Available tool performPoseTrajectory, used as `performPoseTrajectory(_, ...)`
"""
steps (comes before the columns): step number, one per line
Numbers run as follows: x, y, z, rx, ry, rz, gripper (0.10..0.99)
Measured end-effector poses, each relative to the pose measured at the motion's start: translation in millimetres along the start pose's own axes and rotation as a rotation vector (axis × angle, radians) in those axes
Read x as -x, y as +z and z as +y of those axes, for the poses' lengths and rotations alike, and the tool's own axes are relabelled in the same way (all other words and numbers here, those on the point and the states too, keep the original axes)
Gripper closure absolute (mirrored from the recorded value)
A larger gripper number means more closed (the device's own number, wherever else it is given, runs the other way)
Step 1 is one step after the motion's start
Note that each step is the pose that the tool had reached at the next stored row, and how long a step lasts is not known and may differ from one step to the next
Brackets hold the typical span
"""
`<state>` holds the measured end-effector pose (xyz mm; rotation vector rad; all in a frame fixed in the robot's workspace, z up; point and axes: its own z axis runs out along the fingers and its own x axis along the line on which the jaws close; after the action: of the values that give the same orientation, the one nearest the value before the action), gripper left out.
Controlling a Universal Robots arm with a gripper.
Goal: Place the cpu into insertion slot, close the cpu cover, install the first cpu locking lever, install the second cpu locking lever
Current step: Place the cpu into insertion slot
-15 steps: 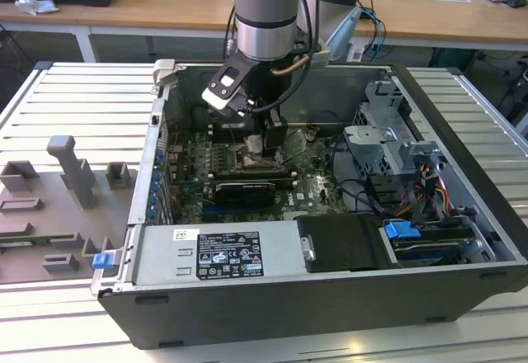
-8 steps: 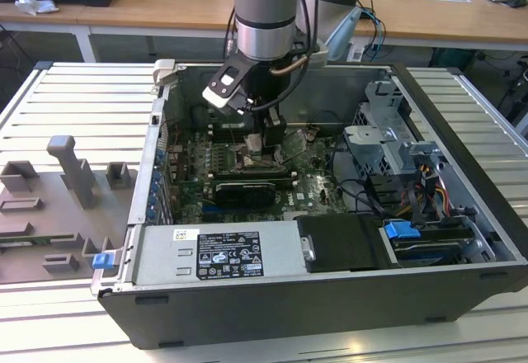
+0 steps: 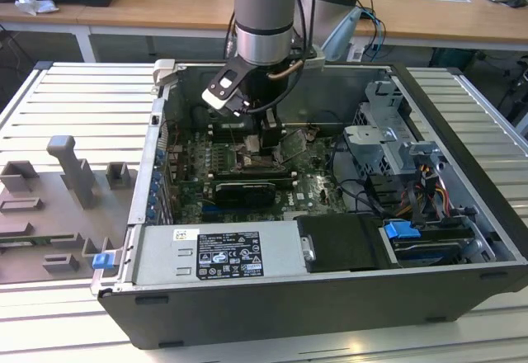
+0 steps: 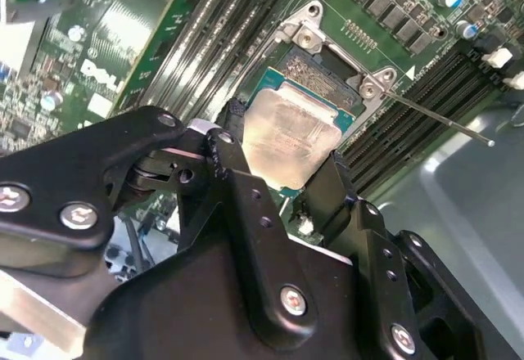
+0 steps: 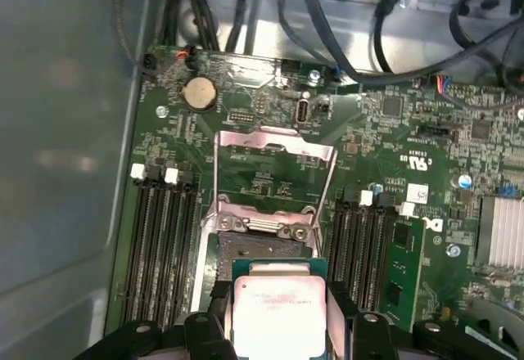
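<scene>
Fingers [image 4: 230, 143] of my gripper [image 4: 286, 154] pinch one cpu [image 4: 295, 129] by opposite edges, right over the insertion slot [image 4: 323, 37]. The first wrist view adds the single cpu cover [image 5: 274, 137] swung open, with two banks of memory slots [image 5: 164, 245] flanking the socket; the exterior view shows the computer case [image 3: 462, 132] around it all.

Matt black pincer [image 4: 282, 159]; brushed pale metal cpu [image 4: 291, 135].

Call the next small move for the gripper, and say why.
Probably ease straight down. The gripper is shut on the cpu, directly over the insertion slot, and the cpu cover stands open. I can't tell whether the cpu is seated.
</scene>
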<state>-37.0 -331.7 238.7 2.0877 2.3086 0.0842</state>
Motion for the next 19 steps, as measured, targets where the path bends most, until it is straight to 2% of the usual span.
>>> performPoseTrajectory(5,-5.7,9.3,0.1,-0.003,0.015,0.0001,0.545)
performPoseTrajectory(8,-9.3,18.5,0.0,-0.007,0.032,-0.0004,0.545)
performPoseTrajectory(11,-9.3,23.3,-0.4,-0.008,0.078,-0.003,0.545)
performPoseTrajectory(16,-10.0,30.9,-0.8,-0.011,0.083,-0.0029,0.545)
performPoseTrajectory(19,-11.3,34.5,-0.8,-0.013,0.106,-0.0045,0.545)
